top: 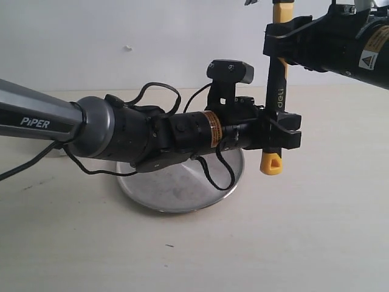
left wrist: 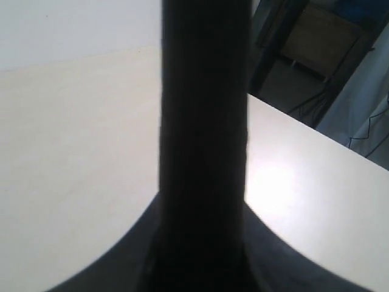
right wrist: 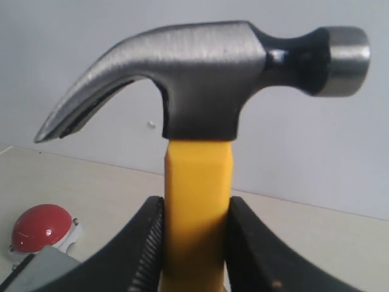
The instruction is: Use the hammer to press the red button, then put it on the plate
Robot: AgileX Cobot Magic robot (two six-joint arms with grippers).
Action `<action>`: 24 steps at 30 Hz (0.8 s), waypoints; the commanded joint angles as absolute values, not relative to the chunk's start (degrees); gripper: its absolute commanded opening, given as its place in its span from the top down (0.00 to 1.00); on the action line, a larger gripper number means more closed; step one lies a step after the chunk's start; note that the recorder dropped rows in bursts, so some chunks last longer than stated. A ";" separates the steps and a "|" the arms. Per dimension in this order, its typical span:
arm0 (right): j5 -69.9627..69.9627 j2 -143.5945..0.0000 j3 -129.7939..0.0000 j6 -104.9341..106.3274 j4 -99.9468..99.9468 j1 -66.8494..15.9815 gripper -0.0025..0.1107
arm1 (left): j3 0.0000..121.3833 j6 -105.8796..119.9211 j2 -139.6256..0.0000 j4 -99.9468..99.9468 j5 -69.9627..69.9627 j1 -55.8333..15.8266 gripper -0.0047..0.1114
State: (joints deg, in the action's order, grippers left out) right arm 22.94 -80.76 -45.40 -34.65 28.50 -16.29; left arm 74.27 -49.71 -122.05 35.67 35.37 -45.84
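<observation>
While the hammer [top: 278,91] hangs upright in the air, head up and yellow butt down, both grippers sit on its handle. Right gripper [top: 278,42]: clamped on the yellow neck just under the head [right wrist: 206,79], jaws tight on both sides in the right wrist view. Left gripper [top: 281,131]: lower down, on the black grip just above the butt. The handle runs between its jaws, and they press on it, though the left wrist view shows only the dark shaft close up. Long axis: vertical. The head is cropped off the top of the exterior view. Button [right wrist: 41,228]: seen only from the right wrist, on the table [top: 304,237], well below the head and off to its claw side, not under the striking face. It does not show in the exterior view, so which arm is nearer to it cannot be told. Judgement: the handover from the right gripper to the left is the step in hand. For the press, the head must then come down and across toward the claw side, or the hammer be turned, so the face leads. Plate [top: 176,198]: on the table under the left arm, left of the hammer in the exterior view. The butt hangs above and just beyond its right rim. The visible part holds nothing; the arm covers the rest.
</observation>
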 commanded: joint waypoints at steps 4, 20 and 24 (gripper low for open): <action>27.48 -79.97 -46.09 -33.03 29.95 -16.01 0.50 | 74.01 -53.17 -121.94 34.29 31.22 -42.74 0.96; 27.10 -77.69 -46.20 -32.91 30.48 -16.01 0.43 | 64.10 -51.27 -105.26 36.90 21.15 -33.22 0.96; 26.69 -77.29 -46.20 -32.91 30.48 -16.01 0.43 | 53.50 -47.48 -94.49 36.90 18.34 -28.77 0.96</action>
State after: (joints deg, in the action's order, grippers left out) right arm 27.00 -77.66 -45.86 -33.57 30.05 -16.19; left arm 57.33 -49.94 -100.09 37.06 15.80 -30.60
